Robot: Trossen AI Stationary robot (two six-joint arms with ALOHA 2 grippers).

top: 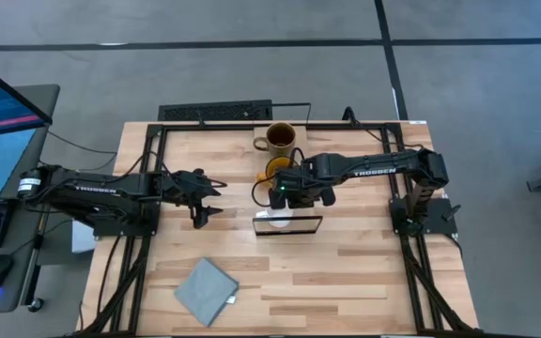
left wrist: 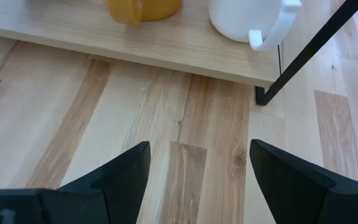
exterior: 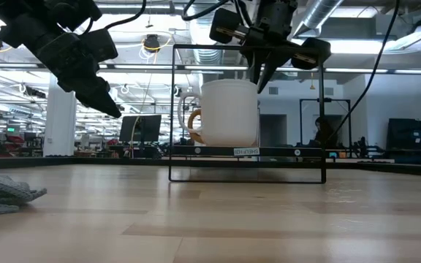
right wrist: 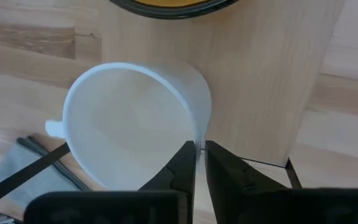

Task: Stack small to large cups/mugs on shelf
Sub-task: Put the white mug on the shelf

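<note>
Yellow mug cut off by frame edge; white mug mostly hidden under right hand.

— Where are the mugs?
— The white mug stands upright on the pale shelf, at its black wire-frame end. The yellow-orange mug sits just beside it; the dark olive mug is farthest along.

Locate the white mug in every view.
High: white mug at the shelf's near end, mostly under the right gripper.
Low: centre, on the shelf.
Left wrist: upper right.
Right wrist: centre, rim pinched.
Shared landmark: the black wire frame.
</note>
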